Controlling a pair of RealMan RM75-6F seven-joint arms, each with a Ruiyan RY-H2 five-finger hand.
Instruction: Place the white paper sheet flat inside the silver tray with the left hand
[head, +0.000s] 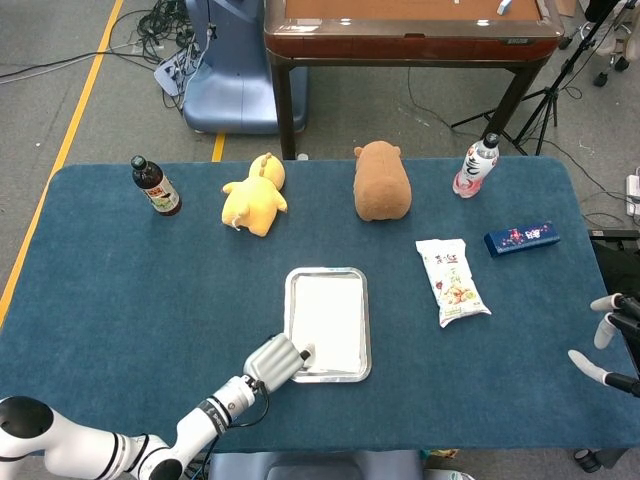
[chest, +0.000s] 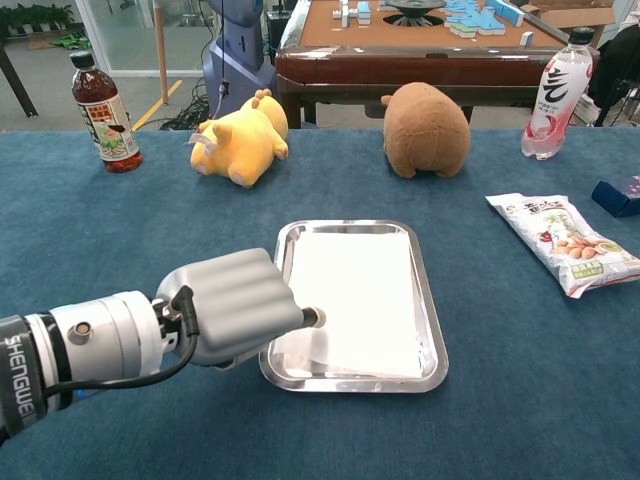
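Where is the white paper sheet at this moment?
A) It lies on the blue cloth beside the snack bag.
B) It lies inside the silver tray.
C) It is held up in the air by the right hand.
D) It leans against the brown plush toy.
B: the white paper sheet lies inside the silver tray, with the left hand at the tray's near left corner, a fingertip reaching over its rim.

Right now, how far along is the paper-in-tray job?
Nearly done. The white paper sheet lies flat inside the silver tray. In hand: the left hand is at the tray's near-left corner, a fingertip at the sheet's edge. Left: draw that hand clear. The right hand sits idle at the table's edge.
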